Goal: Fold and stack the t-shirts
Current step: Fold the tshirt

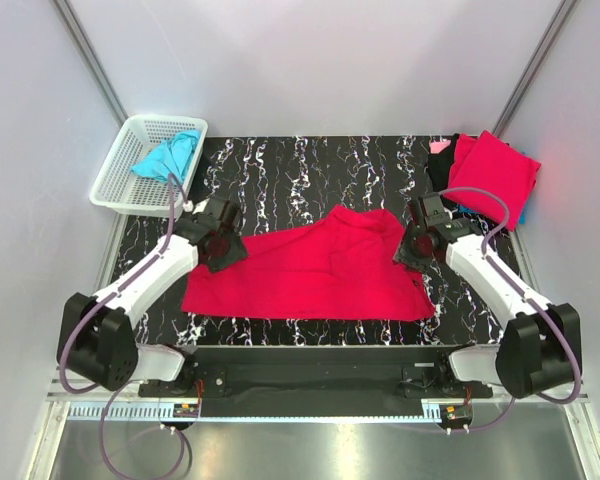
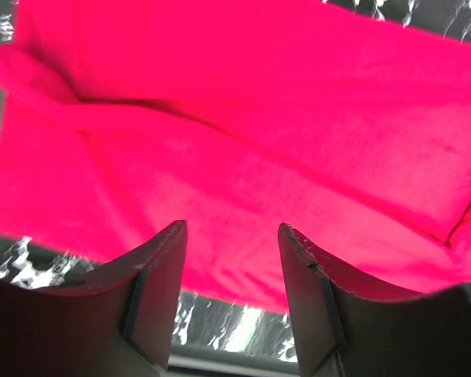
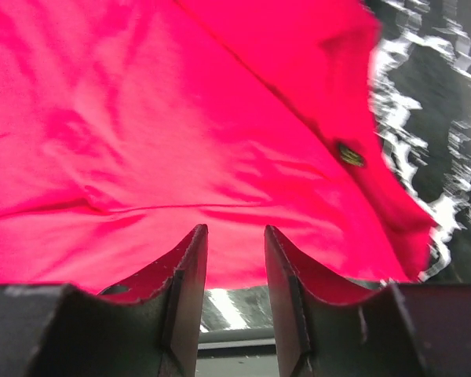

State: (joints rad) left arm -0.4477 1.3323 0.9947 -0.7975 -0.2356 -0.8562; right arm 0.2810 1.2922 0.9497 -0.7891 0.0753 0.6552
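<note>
A crimson red t-shirt (image 1: 315,272) lies spread across the middle of the dark marbled table (image 1: 280,165), with its top right part folded over. My left gripper (image 1: 223,248) hovers over the shirt's left edge. In the left wrist view it (image 2: 231,236) is open, with only the red t-shirt (image 2: 243,133) below the fingers. My right gripper (image 1: 412,246) is over the shirt's right edge. It (image 3: 235,236) is open too, with a narrower gap and nothing in it, above the red t-shirt (image 3: 180,133). A turquoise t-shirt (image 1: 168,157) lies crumpled in the basket.
The white lattice basket (image 1: 115,178) stands at the back left corner. At the back right lies a folded red garment (image 1: 495,172) on a pile with pink, black and blue cloth showing beneath it. Grey walls close in both sides and the back.
</note>
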